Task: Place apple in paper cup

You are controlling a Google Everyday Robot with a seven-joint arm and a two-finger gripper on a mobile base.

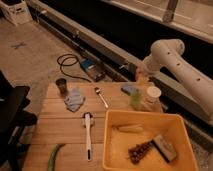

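Claw [142, 78] hanging above the far right part of the wooden tabletop [60, 125], at the end of a white arm [172, 60] reaching in from the right. Fingers pressing together around a small orange-red shape, seemingly the apple [143, 81], lifted clear of the planks. Paper cup [152, 95] standing just below and slightly right of the claw, with a slim green glass [135, 97] touching or nearly touching its left side. Small blue item [127, 89] lying just left of and below the claw.

Further left of the claw: spoon [101, 96] lying on the wood, blue cloth [75, 99] crumpling beside a small dark cup [61, 86]. Well below the claw, toward the near edge: yellow bin [145, 114] holding a pale long piece, a dark cluster and a grey block. White long-handled utensil [87, 135] lying left of the bin, long green vegetable [54, 156] resting at the near left corner.

Beyond the tabletop, far left of the claw: concrete floor [30, 55] stretching away, black cable [70, 62] coiling on it next to a blue device [92, 69]. White box [15, 11] sitting in the far left corner. Dark chair [12, 115] standing at the left edge. Long rail [100, 42] running diagonally behind the claw.
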